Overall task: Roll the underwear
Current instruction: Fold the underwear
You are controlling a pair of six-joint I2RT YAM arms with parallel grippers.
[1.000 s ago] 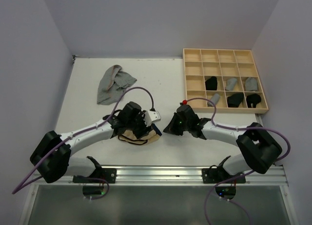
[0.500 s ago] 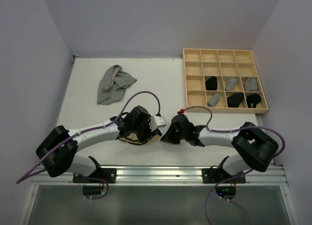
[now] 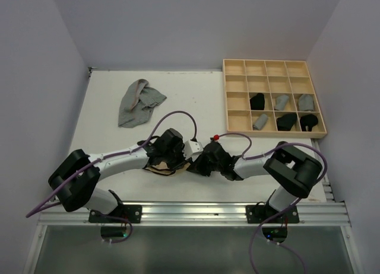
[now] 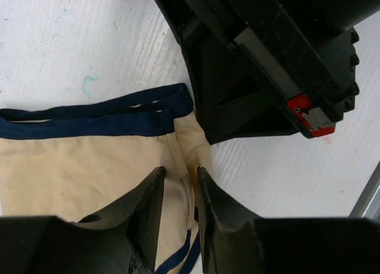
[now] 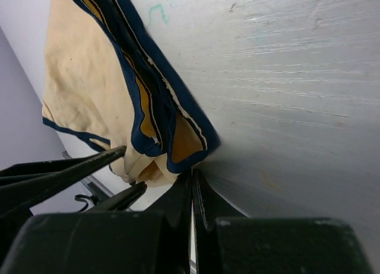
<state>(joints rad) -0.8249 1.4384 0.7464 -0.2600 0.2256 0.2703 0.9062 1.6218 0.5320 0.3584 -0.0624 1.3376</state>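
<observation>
The tan underwear (image 4: pixel 89 167) was laid flat on the white surface (image 4: pixel 71 42). A fold of it lay between the closing left fingers (image 4: pixel 145 214). The right fingers (image 5: pixel 178 200) were pressed together, empty, at its hem.

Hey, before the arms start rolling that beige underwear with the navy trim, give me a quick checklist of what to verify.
1. Beige cloth underwear with navy trim lies on the white table: ok.
2. Left gripper straddles a fold of it: ok.
3. That grip is firm: not yet, the fingers are still closing.
4. Right gripper is shut, tips at the trimmed corner; holding cloth: cannot tell.
5. Room between the two grippers: not ok, they crowd together.
6. Crumpled grey cloth garment lies well away: ok.
</observation>
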